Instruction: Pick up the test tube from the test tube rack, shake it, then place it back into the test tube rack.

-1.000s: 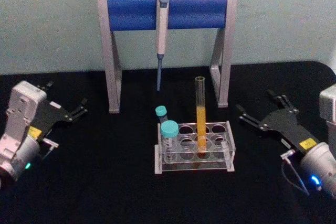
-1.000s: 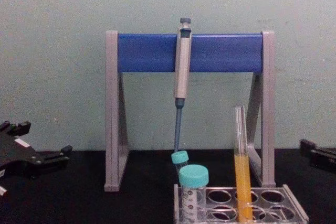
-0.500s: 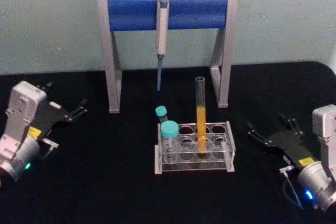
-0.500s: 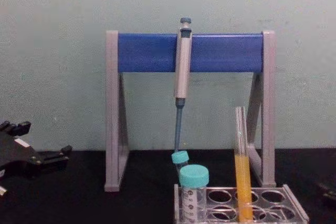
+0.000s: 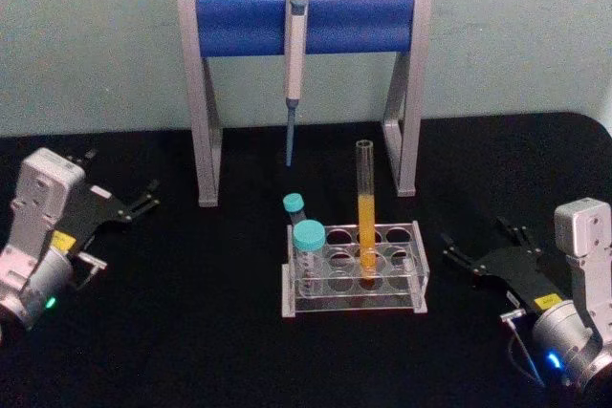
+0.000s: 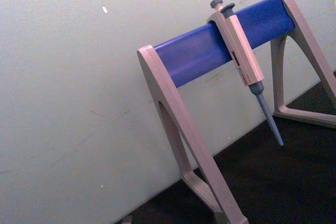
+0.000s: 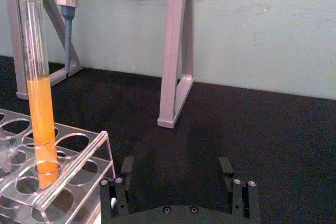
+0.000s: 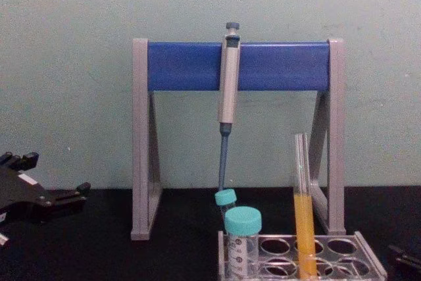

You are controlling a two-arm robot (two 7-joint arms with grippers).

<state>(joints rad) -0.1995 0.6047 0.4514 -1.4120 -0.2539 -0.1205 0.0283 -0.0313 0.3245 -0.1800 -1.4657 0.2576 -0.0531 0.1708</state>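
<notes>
The test tube (image 5: pixel 365 200), a long clear tube with orange-yellow liquid in its lower half, stands upright in the clear test tube rack (image 5: pixel 417 279) at the table's middle. It also stands upright in the rack (image 8: pixel 370 262) in the chest view as test tube (image 8: pixel 303 223). My right gripper (image 5: pixel 481 243) is open, low over the table to the right of the rack and apart from it. In the right wrist view its fingers (image 7: pixel 127 167) are spread wide, with the test tube (image 7: pixel 40 109) and rack (image 7: pixel 86 157) off to the left. My left gripper (image 5: pixel 122 179) rests open at the far left.
Two teal-capped vials (image 5: pixel 308 241) stand in the rack's left holes. Behind the rack is a grey-and-blue pipette stand (image 5: pixel 306 24) with a grey pipette (image 5: pixel 295 45) hanging from its bar. The wall is close behind it. The black table (image 5: pixel 210 312) has free room on both sides of the rack.
My right gripper has drawn back toward me and dropped lower, staying open to the right of the rack. The test tube, the rack and my left arm have not moved.
</notes>
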